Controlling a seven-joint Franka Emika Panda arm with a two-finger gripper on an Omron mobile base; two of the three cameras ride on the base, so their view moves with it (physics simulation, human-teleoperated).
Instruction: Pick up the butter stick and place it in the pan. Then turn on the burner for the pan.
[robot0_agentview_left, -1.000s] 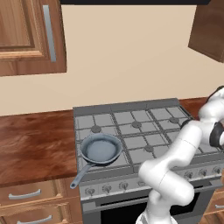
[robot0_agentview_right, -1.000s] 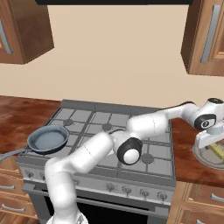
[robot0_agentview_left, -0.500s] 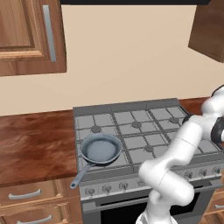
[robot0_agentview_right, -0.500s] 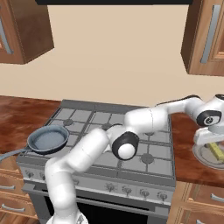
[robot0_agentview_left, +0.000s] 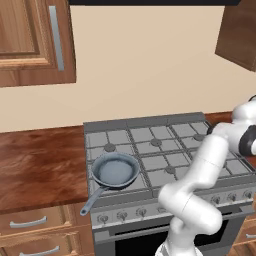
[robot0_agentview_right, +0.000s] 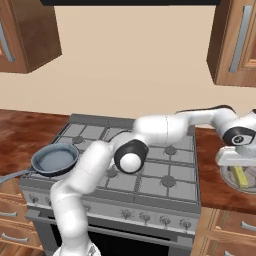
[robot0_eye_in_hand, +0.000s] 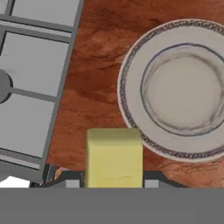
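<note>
Furthest left, the pan (robot0_agentview_left: 116, 170) sits on the stove's (robot0_agentview_left: 165, 150) front-left burner, handle pointing off toward the front edge, its bowl bare; that is where we must carry the butter (robot0_eye_in_hand: 114, 156). In the hand view the grate lies on the left, the wooden surface (robot0_eye_in_hand: 96, 78) in the middle, and a plate (robot0_eye_in_hand: 131, 109) on the right. We judge that our gripper (robot0_eye_in_hand: 113, 181) is pinching the butter between its tips, the yellow block sticking out ahead of them, above the surface just beside the plate's rim. In the right base view the hand hangs over the surface right of the stove, with the plate beneath it.

To do this well we should keep the squeeze firm, lift clear of the rim and grates, then swing left across the whole stove. We should let go only low over the pan's middle.
</note>
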